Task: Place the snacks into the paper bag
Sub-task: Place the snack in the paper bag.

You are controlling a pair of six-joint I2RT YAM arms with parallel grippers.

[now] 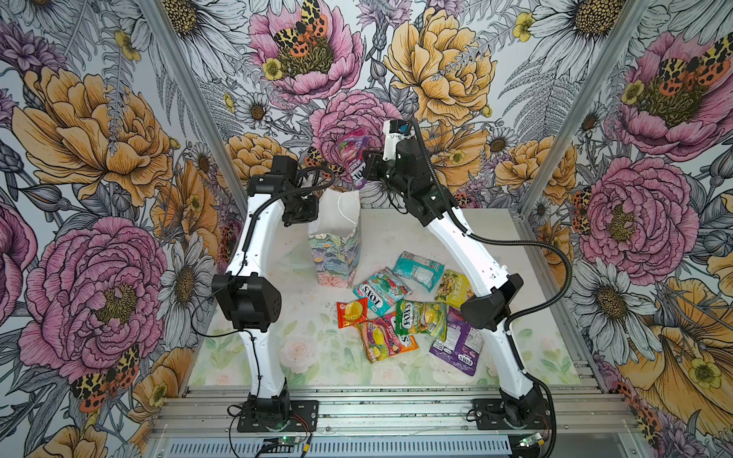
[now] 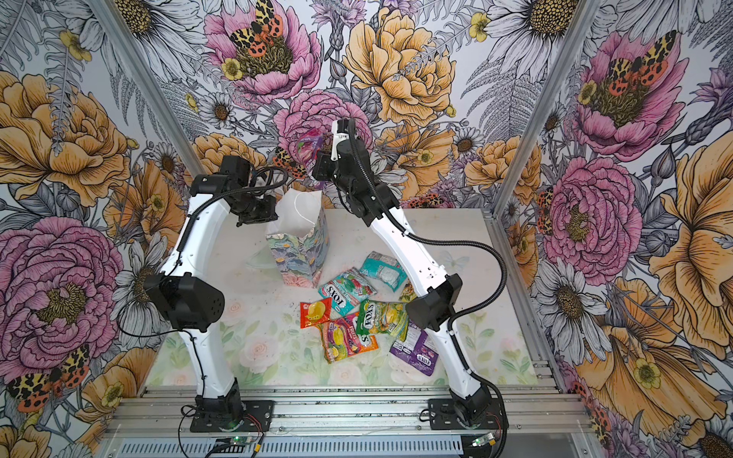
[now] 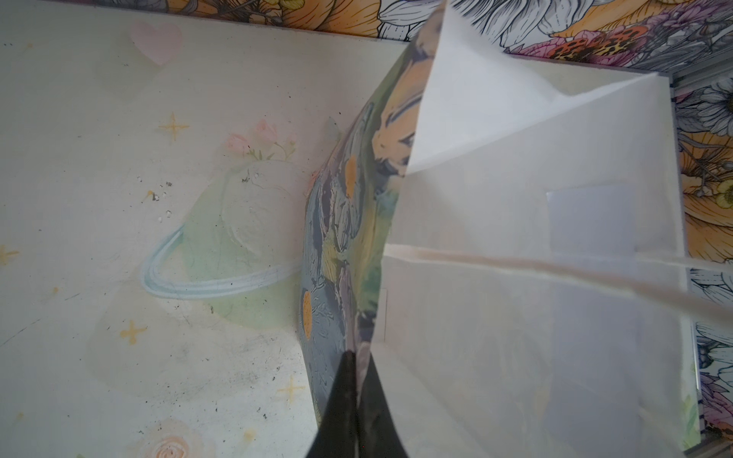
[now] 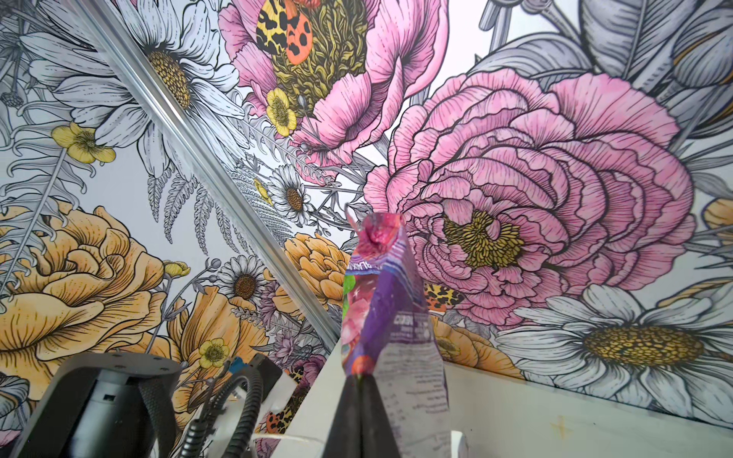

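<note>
right gripper [image 4: 359, 381]: clamped tight on one end of a purple packet [image 4: 380, 301], which sticks up from the jaws. In both top views the packet is raised above the open mouth of the paper bag [image 1: 335, 253] and clear of it; can't tell if it is straight over the mouth.

left gripper [image 3: 359, 359]: pinched shut on the bag's rim, printed outside on one side, white lining on the other. Bag upright, white cord handle [image 1: 343, 206] across the mouth.

Seven loose snacks on the table [image 1: 277, 349], near the bag on the right arm's side:
- teal packet [image 1: 418, 271]
- teal-and-red FOX'S packet [image 1: 380, 291]
- yellow packet [image 1: 454, 287]
- small red packet [image 1: 352, 313]
- green packet [image 1: 420, 317], overlapping the orange packet [image 1: 386, 341]
- second purple packet [image 1: 458, 349], partly hidden by the right arm

Floral wallpaper [image 1: 79, 138] all round
</note>
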